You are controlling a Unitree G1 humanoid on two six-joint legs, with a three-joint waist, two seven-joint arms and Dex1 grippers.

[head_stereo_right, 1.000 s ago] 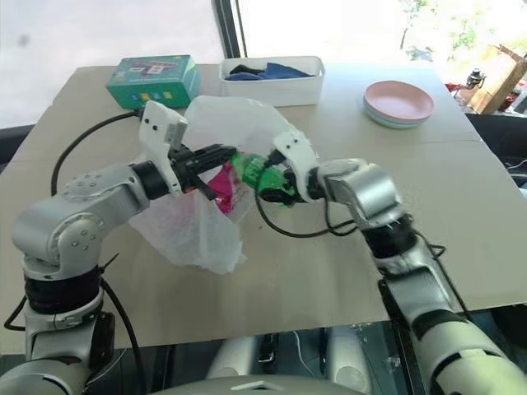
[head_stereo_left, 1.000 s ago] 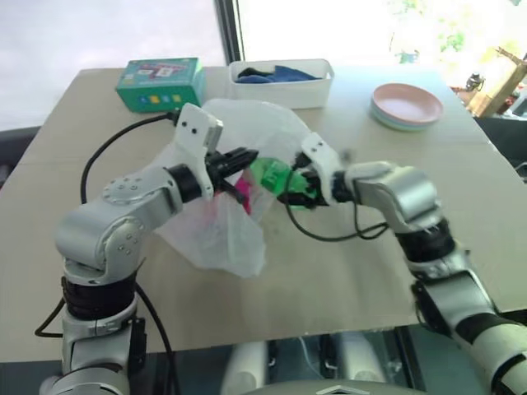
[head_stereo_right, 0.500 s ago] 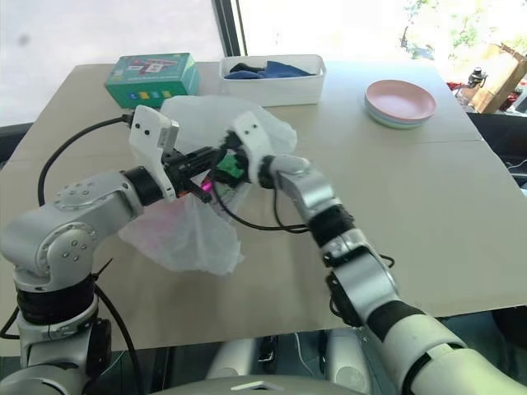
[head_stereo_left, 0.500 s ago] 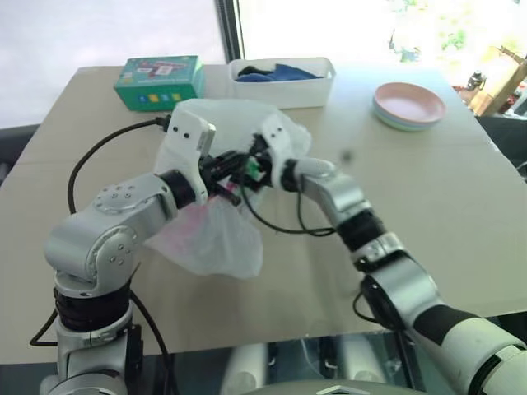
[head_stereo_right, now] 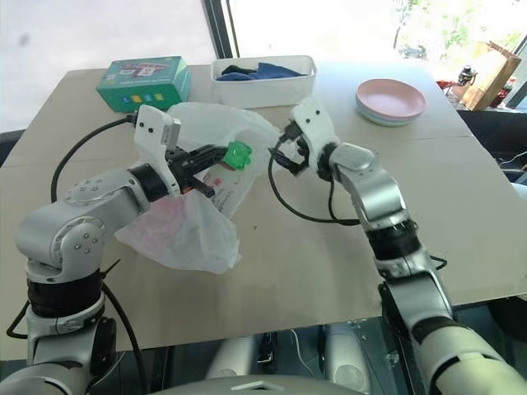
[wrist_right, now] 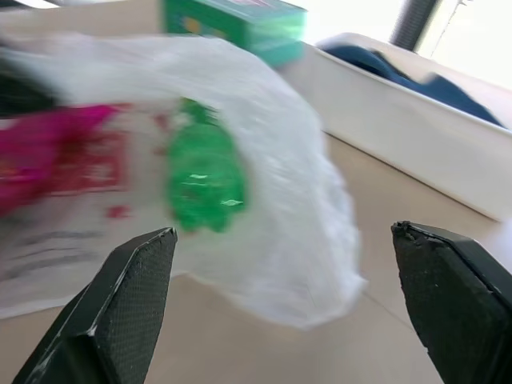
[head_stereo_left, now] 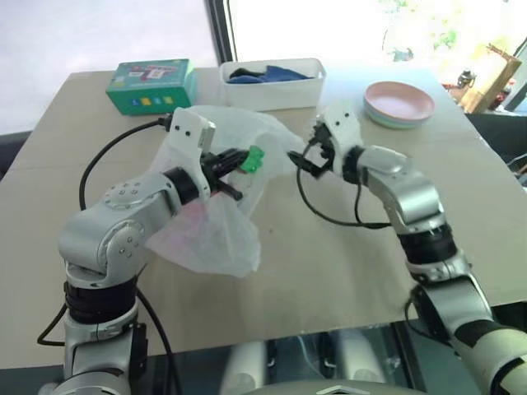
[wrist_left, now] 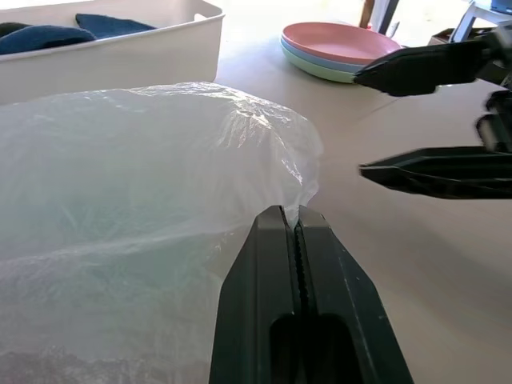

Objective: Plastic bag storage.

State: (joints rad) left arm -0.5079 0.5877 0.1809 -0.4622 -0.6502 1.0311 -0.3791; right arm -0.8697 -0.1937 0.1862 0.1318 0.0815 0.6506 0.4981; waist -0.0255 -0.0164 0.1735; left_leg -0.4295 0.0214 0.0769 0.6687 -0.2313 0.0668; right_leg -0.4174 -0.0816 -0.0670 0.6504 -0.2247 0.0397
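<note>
No brand or writing is being made out: the plastic bag [head_stereo_right: 193, 210] is carrying small red printed marks too fine to read, and the green box [head_stereo_right: 142, 81] at the far left of the surface [head_stereo_right: 288, 263] is printed with small illegible panels.

The bag is being held up over the middle-left of the surface, its lower part sagging onto the surface. The left tool [wrist_left: 298, 228] is being kept fully closed, pinching a fold of the bag's rim. A green bottle [head_stereo_right: 238, 154] is showing at the bag's mouth just past the left tool, and through the film in the right wrist view; a pink packet [wrist_right: 48, 152] is being seen inside the bag beside it.

Compared with a second ago, the right tool [head_stereo_right: 284, 152] is no longer gripping the green bottle: it is now spread wide with nothing between the fingers, drawn back and up to the right of the bag, clear of it. Half a second ago it was pushed into the bag's mouth beside the left tool. The bottle is now sitting higher at the opening. The left tool is unchanged on the rim.

A white bin [head_stereo_right: 272, 82] at the far edge is holding dark blue cloth [head_stereo_right: 255, 72]. Stacked pastel plates [head_stereo_right: 390, 101], pink on top, are lying far right.
</note>
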